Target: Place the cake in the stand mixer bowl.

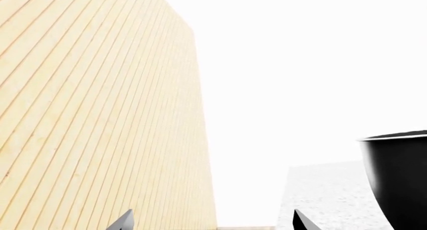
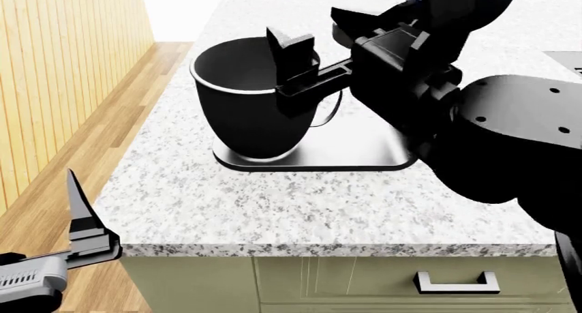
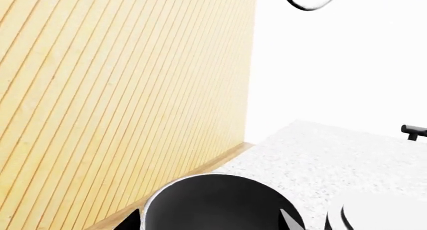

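Stand mixer bowl [image 2: 250, 105]: upper centre of head view, on the mixer base plate [image 2: 364, 153], granite bench [image 2: 272, 204].
Right gripper [image 2: 314, 37]: over the bowl's rim, jaws apart.
Left gripper [image 2: 86, 224]: lower left, off the bench, jaws apart.
Cake: cannot tell where; not visible.

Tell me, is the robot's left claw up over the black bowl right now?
No. In the head view the left claw hangs low beside the counter edge, well away from the stand mixer bowl.

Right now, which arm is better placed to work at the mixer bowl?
Right: the right end effector hangs open over the stand mixer bowl; the left end effector sits low, off the counter.
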### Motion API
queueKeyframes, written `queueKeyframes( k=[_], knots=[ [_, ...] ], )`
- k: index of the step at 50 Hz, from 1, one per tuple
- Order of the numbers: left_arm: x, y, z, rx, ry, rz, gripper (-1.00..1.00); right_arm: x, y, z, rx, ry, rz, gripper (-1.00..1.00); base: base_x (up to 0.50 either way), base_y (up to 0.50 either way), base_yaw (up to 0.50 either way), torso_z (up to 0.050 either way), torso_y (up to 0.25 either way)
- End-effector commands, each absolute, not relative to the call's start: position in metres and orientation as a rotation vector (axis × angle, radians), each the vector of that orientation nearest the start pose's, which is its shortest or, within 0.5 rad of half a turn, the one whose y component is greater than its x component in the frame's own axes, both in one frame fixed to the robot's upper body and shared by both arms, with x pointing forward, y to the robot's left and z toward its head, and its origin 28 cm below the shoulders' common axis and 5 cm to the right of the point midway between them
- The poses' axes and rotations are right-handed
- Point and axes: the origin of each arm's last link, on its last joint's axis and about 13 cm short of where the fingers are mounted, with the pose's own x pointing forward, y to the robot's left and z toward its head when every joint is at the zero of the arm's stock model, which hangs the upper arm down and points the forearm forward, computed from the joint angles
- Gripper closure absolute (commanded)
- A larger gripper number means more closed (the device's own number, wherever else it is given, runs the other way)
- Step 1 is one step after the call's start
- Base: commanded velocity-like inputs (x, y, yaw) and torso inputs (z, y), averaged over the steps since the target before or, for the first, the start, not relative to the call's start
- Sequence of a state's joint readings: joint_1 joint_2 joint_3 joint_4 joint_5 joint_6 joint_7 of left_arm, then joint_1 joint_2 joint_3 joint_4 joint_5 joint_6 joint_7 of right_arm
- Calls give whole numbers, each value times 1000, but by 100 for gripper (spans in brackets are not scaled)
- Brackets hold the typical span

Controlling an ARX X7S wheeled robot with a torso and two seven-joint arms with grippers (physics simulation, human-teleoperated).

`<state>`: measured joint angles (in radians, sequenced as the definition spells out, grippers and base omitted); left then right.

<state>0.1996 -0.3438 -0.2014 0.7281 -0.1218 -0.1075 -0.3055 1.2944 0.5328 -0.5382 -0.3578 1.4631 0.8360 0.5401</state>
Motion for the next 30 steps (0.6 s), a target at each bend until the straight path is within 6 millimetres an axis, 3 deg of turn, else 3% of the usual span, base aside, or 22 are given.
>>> queueKeyframes(
  k=[1,7,10,13,15,18,20,21,25,30],
  knots=[
    [158,276,138,215,-482,294,-100,179,-104,324,-18,-303,614,-100,0,0,0,0,0],
    [158,275,139,215,-485,288,-100,123,-127,325,-34,-452,536,-100,0,0,0,0,0],
    [157,276,139,211,-486,288,-100,112,-132,323,-38,-479,509,-100,0,0,0,0,0],
    [156,277,141,193,-489,289,-100,77,-147,323,-43,-521,430,-100,0,0,0,0,0],
    [156,277,144,195,-490,290,-100,47,-157,330,-25,-684,350,-100,0,0,0,0,0],
    [156,277,141,195,-490,291,-100,25,-161,330,-24,-759,303,-100,0,0,0,0,0],
    [156,277,141,195,-490,291,-100,25,-162,330,-24,-759,303,-100,0,0,0,0,0],
    [157,277,141,195,-488,291,-100,3,-165,332,-35,-841,256,-100,0,0,0,0,0],
    [156,278,141,195,-490,294,-100,-9,-166,326,-152,-935,210,-100,0,0,0,0,0],
    [157,278,144,192,-490,297,-100,-6,-164,322,-103,-1038,326,-100,0,0,0,0,0]
  ],
)
